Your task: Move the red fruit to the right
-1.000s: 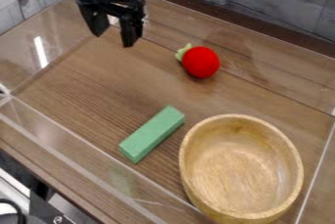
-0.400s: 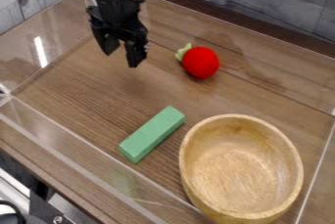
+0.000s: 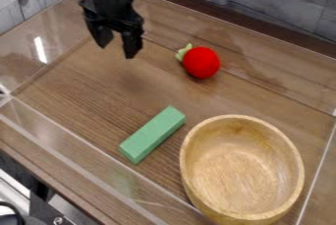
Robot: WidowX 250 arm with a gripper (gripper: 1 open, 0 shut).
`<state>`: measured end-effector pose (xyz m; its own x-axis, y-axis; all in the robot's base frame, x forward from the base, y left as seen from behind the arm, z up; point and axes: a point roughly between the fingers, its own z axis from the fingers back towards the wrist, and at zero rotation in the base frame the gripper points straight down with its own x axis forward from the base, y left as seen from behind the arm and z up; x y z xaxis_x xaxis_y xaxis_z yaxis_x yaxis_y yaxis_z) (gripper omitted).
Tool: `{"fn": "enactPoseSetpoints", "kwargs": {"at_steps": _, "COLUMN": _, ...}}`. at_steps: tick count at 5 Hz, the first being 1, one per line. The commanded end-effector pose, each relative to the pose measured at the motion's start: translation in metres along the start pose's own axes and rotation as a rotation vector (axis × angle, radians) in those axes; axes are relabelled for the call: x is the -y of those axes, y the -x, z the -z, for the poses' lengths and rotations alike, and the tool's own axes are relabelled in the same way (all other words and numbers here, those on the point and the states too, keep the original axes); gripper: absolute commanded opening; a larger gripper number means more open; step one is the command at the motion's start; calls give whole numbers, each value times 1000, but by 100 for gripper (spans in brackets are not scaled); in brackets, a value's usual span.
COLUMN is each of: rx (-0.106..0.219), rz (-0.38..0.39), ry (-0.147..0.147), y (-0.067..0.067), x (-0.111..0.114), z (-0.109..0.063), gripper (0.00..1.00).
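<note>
The red fruit (image 3: 199, 63) is a small round bright red ball with a green leaf on its left side, resting on the wooden table right of centre. My black gripper (image 3: 114, 44) hangs pointing down to the left of the fruit, a short gap away from it. Its two fingers stand apart and open, with nothing between them.
A flat green rectangular block (image 3: 153, 134) lies in front of the fruit. A large wooden bowl (image 3: 242, 166) sits at the front right. Clear plastic walls (image 3: 53, 121) ring the wooden table, and a grey plank wall stands behind.
The gripper dropped lower toward the table and shifted slightly, staying left of the fruit with its fingers open. The fruit, block and bowl have not moved.
</note>
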<state>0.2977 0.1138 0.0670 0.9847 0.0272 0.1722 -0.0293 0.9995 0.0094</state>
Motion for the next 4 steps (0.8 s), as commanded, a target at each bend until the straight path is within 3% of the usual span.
{"fn": "enactPoseSetpoints", "kwargs": {"at_steps": 1, "rx": 62, "rz": -55, "ry": -42, "y": -20, "x": 3, "z": -7, "gripper": 100}}
{"fn": "enactPoseSetpoints", "kwargs": {"at_steps": 3, "rx": 65, "rz": -32, "ry": -32, "y": -29, "x": 3, "z": -22, "gripper": 100}}
{"fn": "enactPoseSetpoints", "kwargs": {"at_steps": 4, "rx": 64, "rz": -61, "ry": -36, "y": -28, "x": -1, "z": -27, "gripper": 100}}
